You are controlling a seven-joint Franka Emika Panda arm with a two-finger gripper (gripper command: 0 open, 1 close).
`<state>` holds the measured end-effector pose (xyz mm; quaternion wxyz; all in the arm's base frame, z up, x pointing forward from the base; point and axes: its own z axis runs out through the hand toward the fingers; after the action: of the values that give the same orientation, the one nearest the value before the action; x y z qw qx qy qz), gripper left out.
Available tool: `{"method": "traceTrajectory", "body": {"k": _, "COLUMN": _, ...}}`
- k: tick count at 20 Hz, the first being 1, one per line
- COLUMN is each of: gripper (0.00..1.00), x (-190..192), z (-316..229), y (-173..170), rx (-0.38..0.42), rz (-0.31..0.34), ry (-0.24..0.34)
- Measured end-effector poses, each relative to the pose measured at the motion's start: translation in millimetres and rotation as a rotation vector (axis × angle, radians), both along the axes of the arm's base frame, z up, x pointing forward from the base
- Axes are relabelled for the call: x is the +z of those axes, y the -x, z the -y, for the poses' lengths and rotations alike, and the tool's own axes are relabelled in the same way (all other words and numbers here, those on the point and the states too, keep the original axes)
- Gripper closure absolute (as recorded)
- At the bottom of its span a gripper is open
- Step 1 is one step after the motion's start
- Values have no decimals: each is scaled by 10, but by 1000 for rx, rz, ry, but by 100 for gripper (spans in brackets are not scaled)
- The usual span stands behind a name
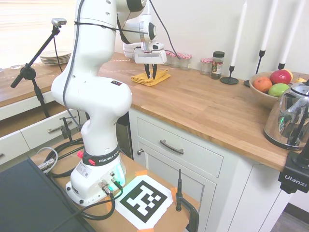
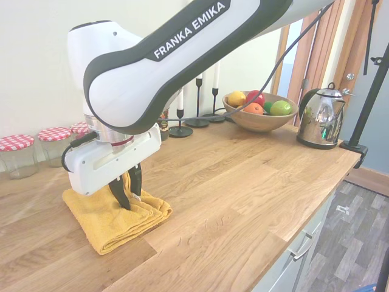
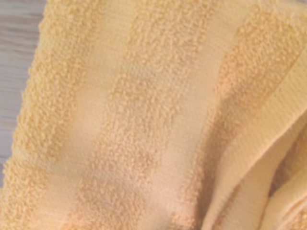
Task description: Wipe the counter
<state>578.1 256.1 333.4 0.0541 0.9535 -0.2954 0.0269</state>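
A folded yellow towel (image 1: 157, 79) (image 2: 106, 222) lies on the long butcher-block counter (image 1: 203, 108) (image 2: 243, 182), near the back wall. My gripper (image 1: 150, 75) (image 2: 128, 196) points straight down into the towel. Its dark fingers are drawn close together, with a ridge of cloth bunched up between them. The towel's front edge is rumpled beside the fingers. In the wrist view the towel (image 3: 144, 120) fills the picture, with a strip of counter at one edge.
Red-lidded jars (image 1: 181, 59) (image 2: 18, 155) line the wall behind the towel. Further along stand a spice jar (image 1: 218, 64), black candlesticks (image 1: 231, 77), a fruit bowl (image 1: 270, 89) (image 2: 258, 112) and a chrome kettle (image 1: 289, 118) (image 2: 321, 117). Stacked plates (image 1: 55, 57) sit at the far left.
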Motion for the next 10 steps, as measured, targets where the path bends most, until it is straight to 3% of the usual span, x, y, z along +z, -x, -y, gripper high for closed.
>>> {"method": "traceTrajectory", "body": {"k": 10, "gripper": 100, "x": -8, "z": 30, "y": -17, "rx": -10, "rz": 0, "ry": -5}}
